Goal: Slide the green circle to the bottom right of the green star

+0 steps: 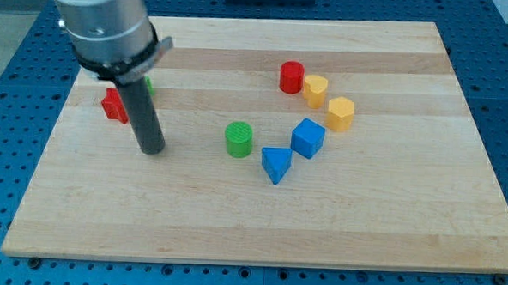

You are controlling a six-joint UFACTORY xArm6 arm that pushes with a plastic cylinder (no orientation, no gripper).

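Observation:
The green circle [239, 139] stands near the middle of the wooden board [259, 229]. The green star [149, 86] is at the view's upper left, almost all hidden behind the arm; only a green sliver shows. My tip [153, 149] rests on the board, left of the green circle by a wide gap and just below the green star.
A red block [113, 104] sits left of the rod, partly hidden. A red cylinder [291, 76], a yellow block [315, 90] and a yellow hexagon [340, 113] lie at upper right. A blue cube [307, 138] and blue triangle [275, 164] lie right of the green circle.

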